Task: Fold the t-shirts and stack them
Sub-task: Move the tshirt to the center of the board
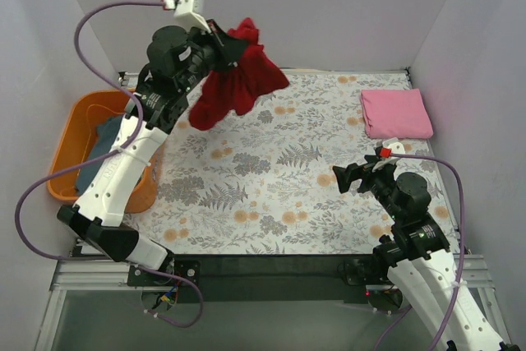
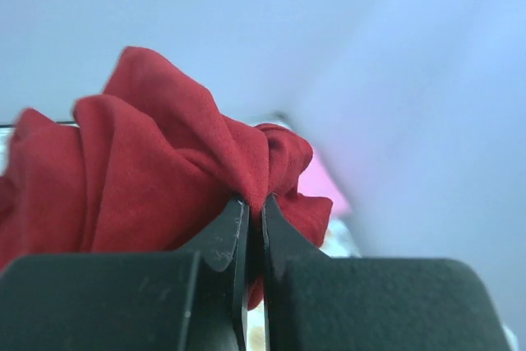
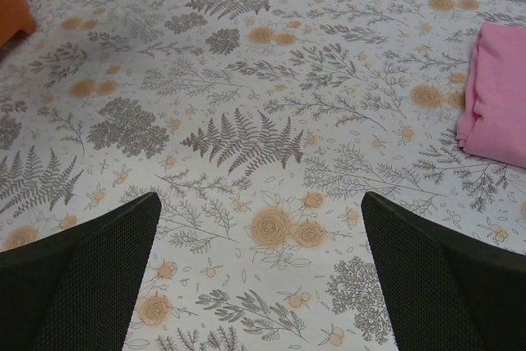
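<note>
Top external view, upper left of the frame: left claw (image 1: 223, 43) raised high above the far left corner of the floral-covered worktop (image 1: 263, 203), pinching a bunch of the dark red t-shirt (image 1: 240, 81). Rest of that shirt hanging crumpled below and to the right of the grip. Left wrist view: both dark fingers (image 2: 215, 240) pressed together on a fold of the red cloth, only a thin slit between them, the shirt bulging up and to the left of the tips. Upper right of the top view: pink t-shirt (image 1: 396, 113) folded into a neat rectangle, lying flat on the worktop near its far right corner. Left edge of the top view: orange basket (image 1: 59, 158) just beside the worktop, holding a grey-blue cloth (image 1: 103, 136), probably the third shirt, though too bunched up to tell. Lower right of centre: right claw (image 1: 343, 177) spread wide, holding nothing, hovering over bare worktop, well apart from both shirts. Right wrist view: two mesh-textured fingers at the lower corners, flowers and ferns between them, pink shirt at the right edge.
</note>
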You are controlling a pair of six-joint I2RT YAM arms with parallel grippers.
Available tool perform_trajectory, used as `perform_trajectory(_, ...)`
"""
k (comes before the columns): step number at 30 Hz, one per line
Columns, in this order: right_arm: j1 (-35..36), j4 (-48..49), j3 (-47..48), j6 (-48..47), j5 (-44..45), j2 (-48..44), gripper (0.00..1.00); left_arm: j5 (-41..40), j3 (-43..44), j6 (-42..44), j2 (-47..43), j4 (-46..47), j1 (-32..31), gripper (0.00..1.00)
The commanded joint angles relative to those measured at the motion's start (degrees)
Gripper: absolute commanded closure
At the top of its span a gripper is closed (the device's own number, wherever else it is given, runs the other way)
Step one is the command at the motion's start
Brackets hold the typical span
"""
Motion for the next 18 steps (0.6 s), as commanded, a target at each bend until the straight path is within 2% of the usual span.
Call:
perform_trajectory(1, 0.32, 1.57, 3.20, -0.11, 2.67, -0.38, 0.02, 12.31, 6.54, -0.95, 2.27, -0.39, -5.39, 1.00)
perform_trajectory(5, 0.23, 1.39, 3.47, -0.20, 5.49, -1.61, 0.02, 14.26, 5.33, -1.56, 1.75, 0.22, -8.74, 1.00)
perform_trajectory(7, 0.23, 1.39, 3.47, -0.72, 5.93, -2.49, 0.02, 13.40, -2.47, -2.62, -1.13, 2.67, -8.83, 1.00)
perform_trajectory(10, 0.23, 0.78, 3.73, -1.43, 5.94, -2.31, 0.02, 6.56, -17.67, -5.08, -5.10, 6.80, -8.83, 0.88)
perform_trajectory(11, 0.32, 0.34, 4.08, -1.43, 5.33, -1.88, 0.02, 4.36, -21.19, -5.87, -7.37, 7.69, -8.83, 0.72)
perform_trajectory(12, 0.23, -0.36, 4.26, -1.34, 4.89, -1.52, 0.02, -1.14, -28.18, -6.22, -8.18, 8.30, -8.74, 0.65)
perform_trajectory(14, 0.32, -0.89, 4.52, -0.55, 2.96, 0.32, 0.02, -5.83, -33.59, -5.96, -9.41, 8.58, -8.74, 0.51)
perform_trajectory(15, 0.23, -1.07, 4.70, -0.55, 1.90, 1.11, 0.02, -8.90, -35.70, -5.53, -9.59, 8.57, -8.48, 0.48)
perform_trajectory(18, 0.23, -2.30, 5.66, 0.85, -1.62, 4.88, 0.02, -9.90, -41.87, -3.51, -10.55, 7.43, -8.39, 0.47)
